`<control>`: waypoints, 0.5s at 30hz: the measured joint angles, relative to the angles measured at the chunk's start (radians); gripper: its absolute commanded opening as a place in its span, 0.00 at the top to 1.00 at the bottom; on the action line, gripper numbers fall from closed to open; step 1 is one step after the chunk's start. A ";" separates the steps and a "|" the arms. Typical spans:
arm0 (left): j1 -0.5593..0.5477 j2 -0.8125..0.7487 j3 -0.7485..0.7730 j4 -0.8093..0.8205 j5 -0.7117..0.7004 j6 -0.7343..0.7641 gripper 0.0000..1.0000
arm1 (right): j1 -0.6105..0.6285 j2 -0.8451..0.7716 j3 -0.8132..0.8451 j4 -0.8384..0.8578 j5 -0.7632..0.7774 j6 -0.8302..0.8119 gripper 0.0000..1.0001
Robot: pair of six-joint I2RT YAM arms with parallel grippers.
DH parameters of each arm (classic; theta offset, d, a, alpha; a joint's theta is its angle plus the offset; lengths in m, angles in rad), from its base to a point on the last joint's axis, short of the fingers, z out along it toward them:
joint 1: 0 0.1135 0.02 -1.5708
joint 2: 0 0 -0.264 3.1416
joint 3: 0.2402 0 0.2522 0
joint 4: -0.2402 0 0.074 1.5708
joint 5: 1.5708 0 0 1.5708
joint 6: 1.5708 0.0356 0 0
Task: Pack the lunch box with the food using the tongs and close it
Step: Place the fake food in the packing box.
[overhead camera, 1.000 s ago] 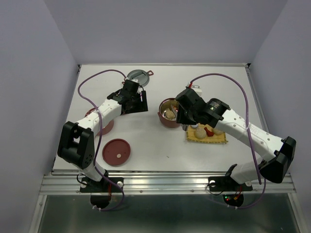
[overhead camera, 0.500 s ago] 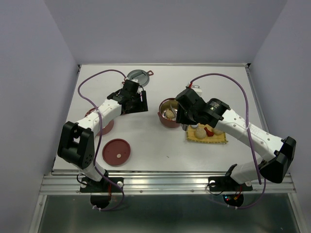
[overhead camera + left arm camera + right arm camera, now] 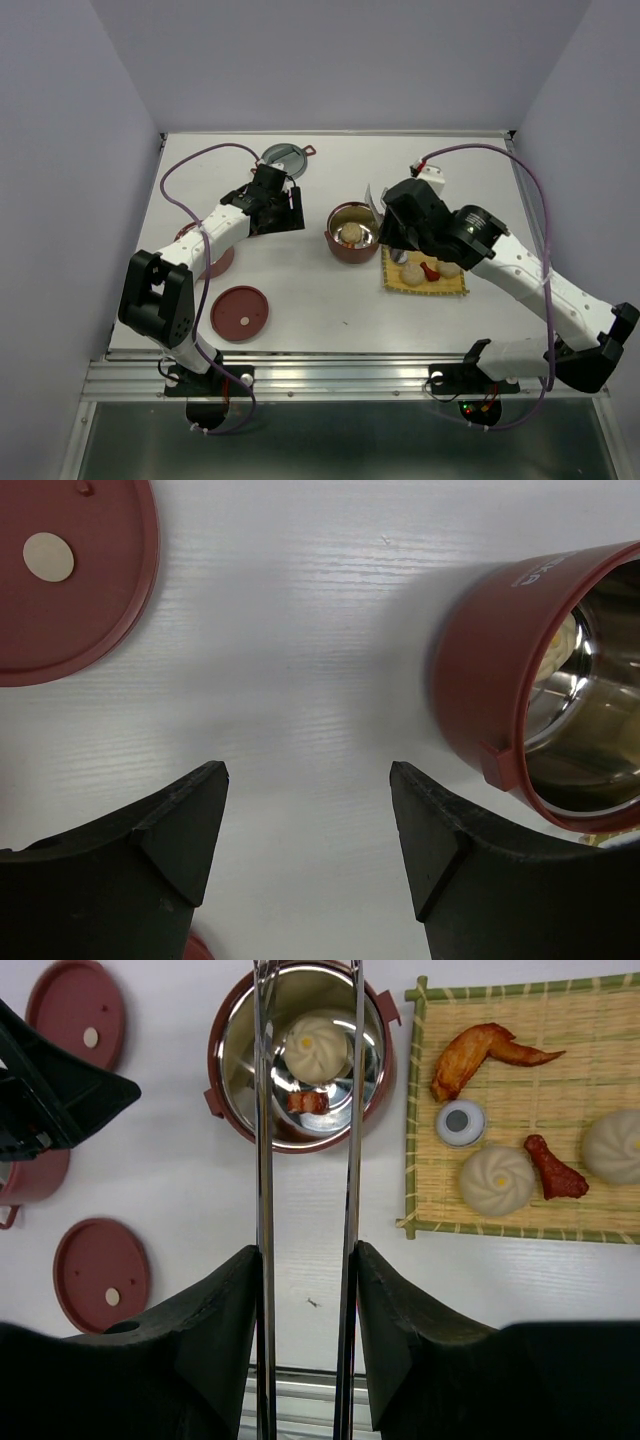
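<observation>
The right gripper (image 3: 307, 1260) clamps the tongs (image 3: 262, 1140) between its fingers. The two tong arms run parallel and apart, over the open bowl (image 3: 212, 1060) in the middle. Inside the bowl lie a bun (image 3: 316, 1047) and a brown piece (image 3: 307, 1102). On the mat (image 3: 600, 1020), just right of the bowl, are a wing (image 3: 480, 1055), a dark-and-white piece (image 3: 460, 1122), two more buns (image 3: 497, 1180) and a drumstick (image 3: 553, 1168). The left gripper (image 3: 308, 780), jaws spread and empty, hovers left of the bowl. The lid (image 3: 240, 313) lies at near left.
</observation>
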 measured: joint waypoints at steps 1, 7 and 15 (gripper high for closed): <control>0.000 0.000 0.000 0.000 0.000 0.000 0.23 | 0.000 -0.013 0.003 -0.007 0.013 0.007 0.54; 0.000 0.000 0.000 0.000 0.000 0.000 0.23 | 0.000 -0.099 0.008 -0.095 0.079 0.064 0.54; -0.001 0.001 0.001 -0.003 -0.023 0.000 0.23 | 0.000 -0.192 -0.086 -0.200 0.103 0.159 0.54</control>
